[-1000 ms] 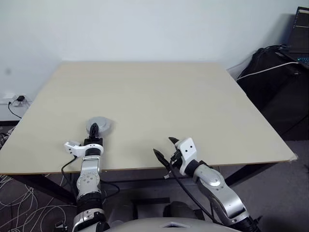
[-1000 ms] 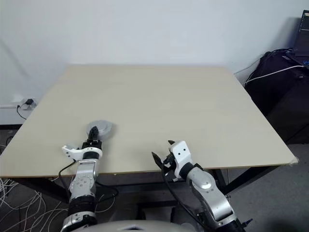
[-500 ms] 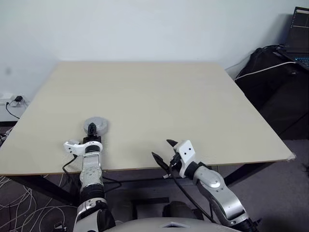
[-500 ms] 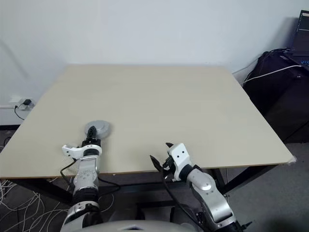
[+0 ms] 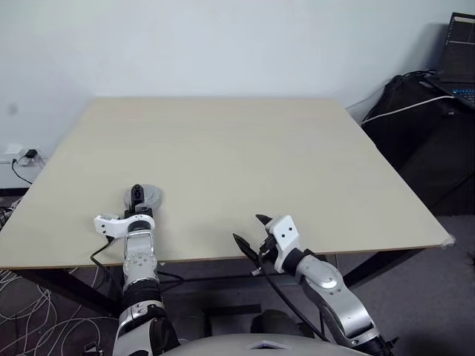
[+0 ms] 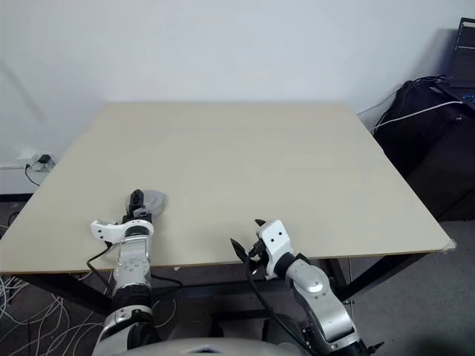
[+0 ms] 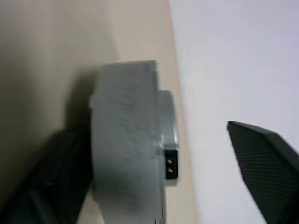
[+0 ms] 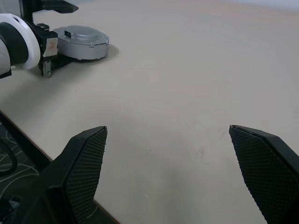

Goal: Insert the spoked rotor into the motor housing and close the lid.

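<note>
sitting near the bench's [image 5: 312, 148] front left edge, the assembled motor housing [image 5: 145, 198] with the lid [image 8: 83, 34] on top looks like solid metal: heavy, rigid, smooth-sided, likely slippery. the left claw [image 5: 136, 196] straddles it, fingers spread apart, gripping nothing. the right claw [image 5: 251, 230] hangs open, well apart. best held across its flat rim.
</note>
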